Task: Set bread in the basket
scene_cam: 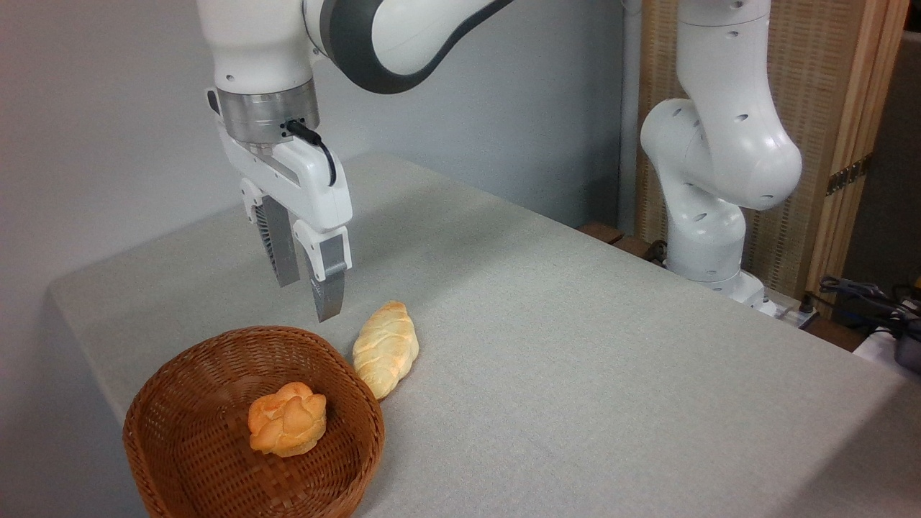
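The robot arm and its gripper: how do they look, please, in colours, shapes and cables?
The arm has glossy white rounded links with dark grey joint bands. A silver metal ring sits above the white gripper, and a short black cable plugs in there. The two fingers are grey and tapered, with ribbed sides.

A grey table (575, 345) holds a round brown wicker basket (180, 403) at its lower left corner. A knobbly orange bun (287, 419) sits inside the basket, right of its middle. A pale plaited loaf (386, 348) lies on the table just outside the basket's right rim, touching or nearly touching it. The gripper (308, 295) hangs above the basket's far rim, fingers pointing down with a wide gap between them, holding nothing. The white arm (719, 158) rises from its base at the table's right edge.
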Controlling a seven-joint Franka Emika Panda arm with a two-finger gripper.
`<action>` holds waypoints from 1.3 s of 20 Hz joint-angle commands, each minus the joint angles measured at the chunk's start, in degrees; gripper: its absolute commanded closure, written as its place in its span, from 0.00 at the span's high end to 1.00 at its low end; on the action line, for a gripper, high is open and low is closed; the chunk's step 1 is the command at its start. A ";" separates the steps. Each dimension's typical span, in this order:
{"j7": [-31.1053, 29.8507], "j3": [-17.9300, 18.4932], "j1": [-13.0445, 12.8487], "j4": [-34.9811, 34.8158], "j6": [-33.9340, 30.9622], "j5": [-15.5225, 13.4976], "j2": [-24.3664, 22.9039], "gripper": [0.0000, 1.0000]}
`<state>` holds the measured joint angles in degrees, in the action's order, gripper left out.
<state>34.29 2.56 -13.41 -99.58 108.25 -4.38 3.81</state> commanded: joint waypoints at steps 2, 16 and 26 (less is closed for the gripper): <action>-1.42 0.08 -0.30 0.62 -1.73 0.78 -0.47 1.00; -1.51 -0.01 -0.39 0.62 -1.82 0.78 -0.47 1.00; -1.51 -0.19 -0.39 0.62 -2.70 0.78 -0.47 1.00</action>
<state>34.29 2.51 -13.64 -99.58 107.26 -4.38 3.80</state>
